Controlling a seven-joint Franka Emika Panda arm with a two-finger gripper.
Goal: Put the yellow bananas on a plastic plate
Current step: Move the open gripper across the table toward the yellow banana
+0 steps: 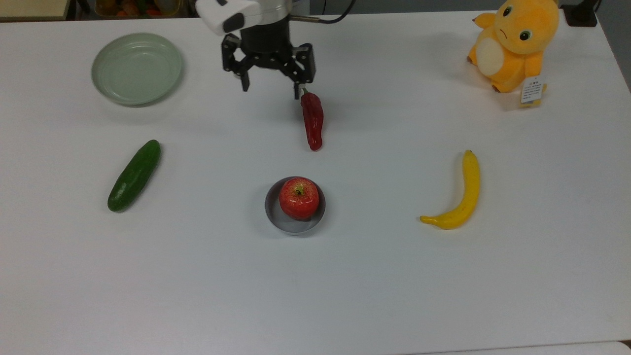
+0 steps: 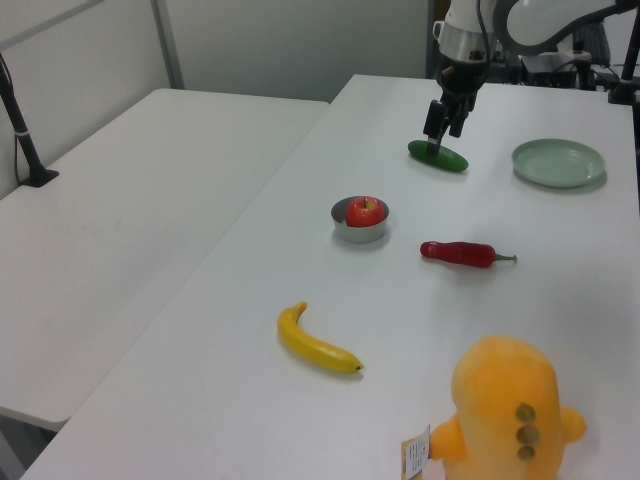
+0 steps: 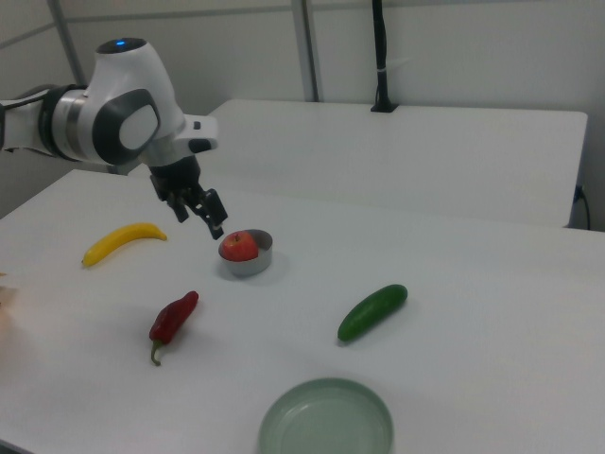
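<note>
Banana [image 1: 461,197] lies flat on the counter [image 1: 345,296], untouched, toward the top view's right edge and well apart from the plate [image 1: 137,68], which sits bare near the top view's far-left corner. Hand [image 1: 271,88] hangs above the counter near the far edge, fingers spread and holding nothing, just beside the stem end of the chili [image 1: 312,120]. Apple [image 1: 298,197] rests in a grey dish [image 1: 295,224] at mid-counter; cucumber [image 1: 134,175] lies near the top view's left edge; plush toy [image 1: 515,42] stands at the top view's far-right corner.

Assessment: the task is not begun; the reach to the banana is outstanding.

Risks:
- Chili sits next to the hand; a low sweep toward the banana could clip it.
- Banana is slim and curved; a grip off its middle could let it swing or slip.
- The carry back to the plate crosses the chili and passes near the dish; a low carry could knock either.
- A release near the plate's raised rim could leave the banana half off it.
</note>
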